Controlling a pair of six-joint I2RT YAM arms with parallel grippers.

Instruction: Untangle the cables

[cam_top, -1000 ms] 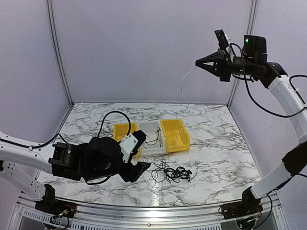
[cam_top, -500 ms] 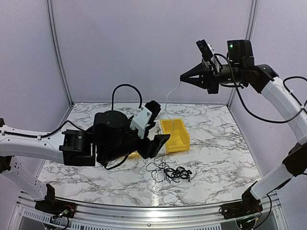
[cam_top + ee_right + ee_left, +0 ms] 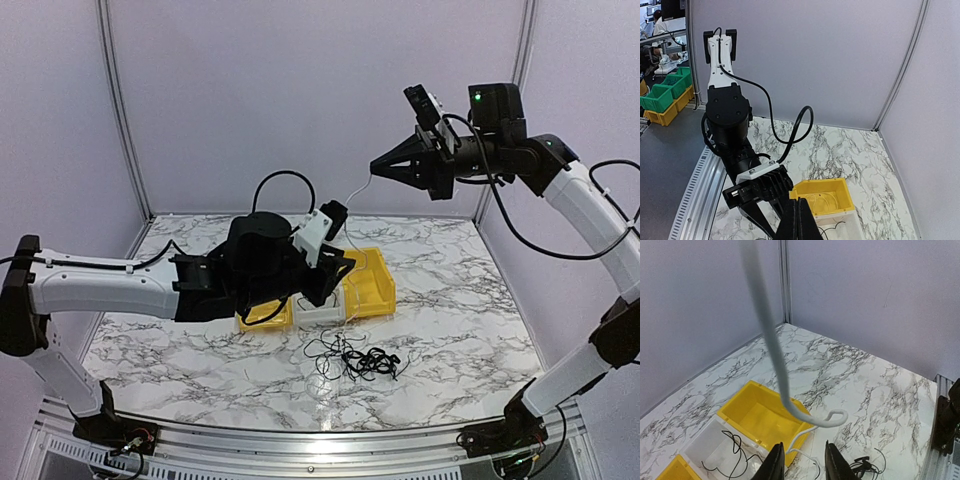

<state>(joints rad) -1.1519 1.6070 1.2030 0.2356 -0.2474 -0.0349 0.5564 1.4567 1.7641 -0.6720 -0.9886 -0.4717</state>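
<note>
Top external: cables (image 3: pixel 360 358) on marbled table (image 3: pixel 470 300), lilac walls (image 3: pixel 300 100).

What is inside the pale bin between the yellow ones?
A thin black cable lies looped inside the pale bin, as the left wrist view shows. From above, the left arm covers most of the bin, so the rest is hidden.

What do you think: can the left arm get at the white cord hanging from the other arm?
Probably yes: the white cord hangs from the right gripper and runs down just beyond the left gripper's parted fingers, nothing blocking.
</note>
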